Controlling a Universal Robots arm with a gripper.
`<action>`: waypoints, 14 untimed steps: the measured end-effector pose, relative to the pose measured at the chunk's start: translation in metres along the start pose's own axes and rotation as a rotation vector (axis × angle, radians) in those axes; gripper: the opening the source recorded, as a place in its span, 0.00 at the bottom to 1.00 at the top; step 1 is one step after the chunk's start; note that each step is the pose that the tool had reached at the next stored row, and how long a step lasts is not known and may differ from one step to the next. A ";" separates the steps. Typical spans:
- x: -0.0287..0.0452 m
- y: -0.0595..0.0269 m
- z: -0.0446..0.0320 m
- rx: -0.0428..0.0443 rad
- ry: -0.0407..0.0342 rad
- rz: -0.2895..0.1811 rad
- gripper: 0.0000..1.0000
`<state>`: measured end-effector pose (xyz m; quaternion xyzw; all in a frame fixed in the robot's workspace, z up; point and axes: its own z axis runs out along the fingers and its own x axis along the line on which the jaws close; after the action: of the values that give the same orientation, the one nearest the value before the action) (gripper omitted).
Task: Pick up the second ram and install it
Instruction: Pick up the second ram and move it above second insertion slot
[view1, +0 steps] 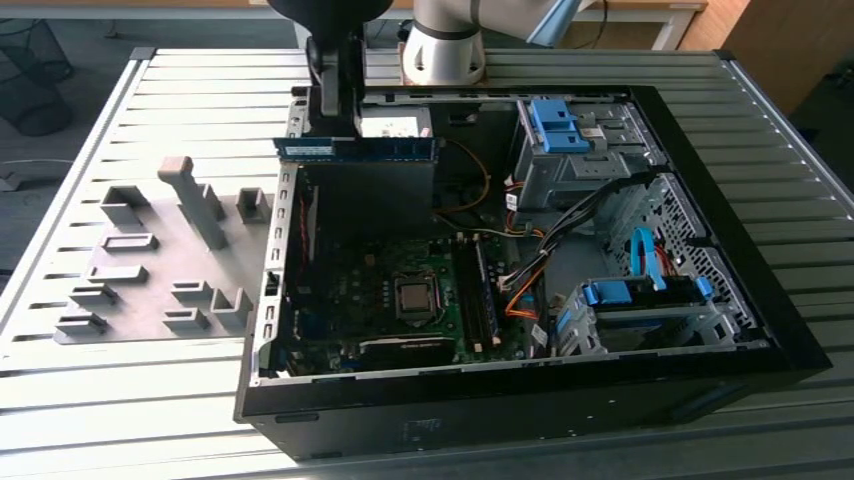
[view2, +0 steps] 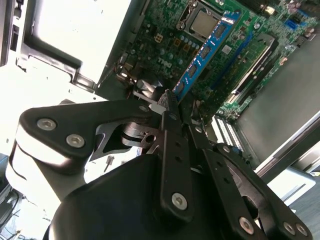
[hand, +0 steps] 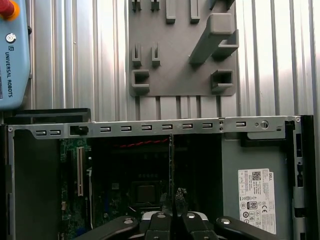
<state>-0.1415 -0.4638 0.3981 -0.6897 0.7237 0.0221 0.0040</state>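
Note:
In the exterior view my gripper (view1: 335, 132) hangs over the back left part of the open computer case (view1: 747, 300). It is shut on the second ram (view1: 387, 149), a slim blue-green board with a white sticker, held level above the motherboard (view1: 387, 300). In the first wrist view the second ram (hand: 171, 165) shows edge-on as a thin dark strip running out from my fingertips (hand: 165, 219). The second wrist view has my gripper (view2: 166, 102) pinched on the board's edge, high above the memory slots, with the board (view2: 205, 52) showing beside the processor socket (view2: 204, 22).
A grey fixture plate (view1: 147, 270) with upright blocks lies on the slatted table at the exterior view's left of the case. Inside the case are a power supply (view1: 394, 125), blue drive-bay clips (view1: 558, 125), and orange and black cables (view1: 527, 285). A teach pendant (hand: 12, 50) lies on the table.

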 end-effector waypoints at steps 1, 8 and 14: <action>-0.0001 -0.0016 0.0000 0.0000 -0.0001 0.000 0.14; -0.0003 -0.0069 -0.0001 0.0000 0.0000 0.000 0.14; -0.0003 -0.0070 -0.0001 0.0000 -0.0001 0.000 0.14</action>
<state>-0.1345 -0.4638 0.3981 -0.6897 0.7237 0.0221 0.0040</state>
